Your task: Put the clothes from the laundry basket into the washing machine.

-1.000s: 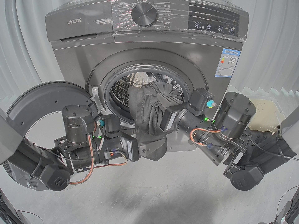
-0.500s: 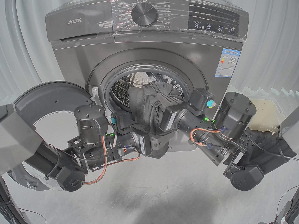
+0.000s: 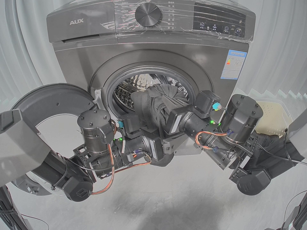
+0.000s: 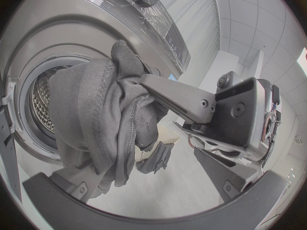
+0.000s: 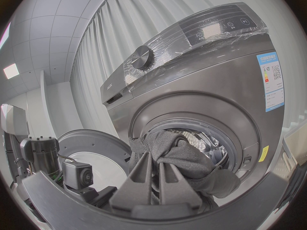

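The dark grey cloth [image 3: 153, 106] is soft and floppy, so it will bend, sag and slide, but it looks light and will not break. It is bunched at the round hole of the washing machine [image 3: 147, 48], partly over the 6 o'clock edge, with its lower end hanging outside. The right gripper [image 5: 155, 163] has its 2 fingers [image 5: 140, 182] squeezed close together on a thick fold of the cloth. The left gripper [image 4: 137, 170] sits under the hanging end with its fingers wide apart, and the cloth drapes over 1 of them without being pinched. A good place to grab looks like the thick stitched hem, because thin, loose parts may slip out. The drum [image 3: 128, 93] inside is shiny metal with many little holes. The machine is smooth, hard and grey. Its round door [image 3: 48, 103] stands open at 9 o'clock. The cream plastic laundry basket [image 3: 271, 112] sits at 3 o'clock.
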Controlling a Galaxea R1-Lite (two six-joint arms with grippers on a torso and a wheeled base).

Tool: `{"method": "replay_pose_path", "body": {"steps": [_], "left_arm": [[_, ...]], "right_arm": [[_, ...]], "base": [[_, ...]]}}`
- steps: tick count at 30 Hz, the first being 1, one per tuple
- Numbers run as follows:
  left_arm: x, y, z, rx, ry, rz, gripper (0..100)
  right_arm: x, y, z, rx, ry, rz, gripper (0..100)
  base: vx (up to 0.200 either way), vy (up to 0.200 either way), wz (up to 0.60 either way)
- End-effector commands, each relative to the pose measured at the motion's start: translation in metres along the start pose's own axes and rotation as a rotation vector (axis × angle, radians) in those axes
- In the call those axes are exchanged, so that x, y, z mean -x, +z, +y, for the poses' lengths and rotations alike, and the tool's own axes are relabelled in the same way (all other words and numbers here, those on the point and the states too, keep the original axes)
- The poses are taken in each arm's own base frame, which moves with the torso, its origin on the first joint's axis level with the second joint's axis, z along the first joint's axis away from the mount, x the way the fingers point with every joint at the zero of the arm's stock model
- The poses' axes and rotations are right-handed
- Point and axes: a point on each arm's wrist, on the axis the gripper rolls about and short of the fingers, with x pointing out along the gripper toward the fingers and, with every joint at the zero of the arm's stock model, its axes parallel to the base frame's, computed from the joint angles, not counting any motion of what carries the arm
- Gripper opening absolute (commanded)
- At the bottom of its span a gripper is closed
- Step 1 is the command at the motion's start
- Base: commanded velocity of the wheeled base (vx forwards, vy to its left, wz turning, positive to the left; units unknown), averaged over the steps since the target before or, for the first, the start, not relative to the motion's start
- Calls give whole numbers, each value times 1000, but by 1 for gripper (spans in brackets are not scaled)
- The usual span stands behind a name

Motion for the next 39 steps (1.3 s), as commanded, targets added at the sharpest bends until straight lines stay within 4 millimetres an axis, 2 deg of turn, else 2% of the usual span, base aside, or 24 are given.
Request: {"method": "replay_pose_path", "body": {"steps": [1, 14, 21, 27, 34, 39], "left_arm": [[0, -1, -6, -1, -19, 0, 100], [9, -3, -16, 13, -61, 24, 100], [0, -10, -7, 14, -33, 28, 100], [-11, -16, 12, 4, 19, 7, 100], [-19, -4, 13, -8, 53, -53, 100], [-23, -7, 11, -6, 48, -50, 100]], "right_arm": [[0, 0, -4, 3, -10, 1, 0], [-2, -2, -5, 4, -15, 5, 0], [-1, 0, -5, 4, -15, 2, 0], [0, 2, -4, 2, -13, -2, 0], [-1, -1, -3, 2, -9, 2, 0], [-1, -2, -1, 2, -4, 4, 0]], "base": [[0, 0, 0], [0, 0, 0], [0, 0, 0], [0, 0, 0], [0, 0, 0], [0, 0, 0]]}}
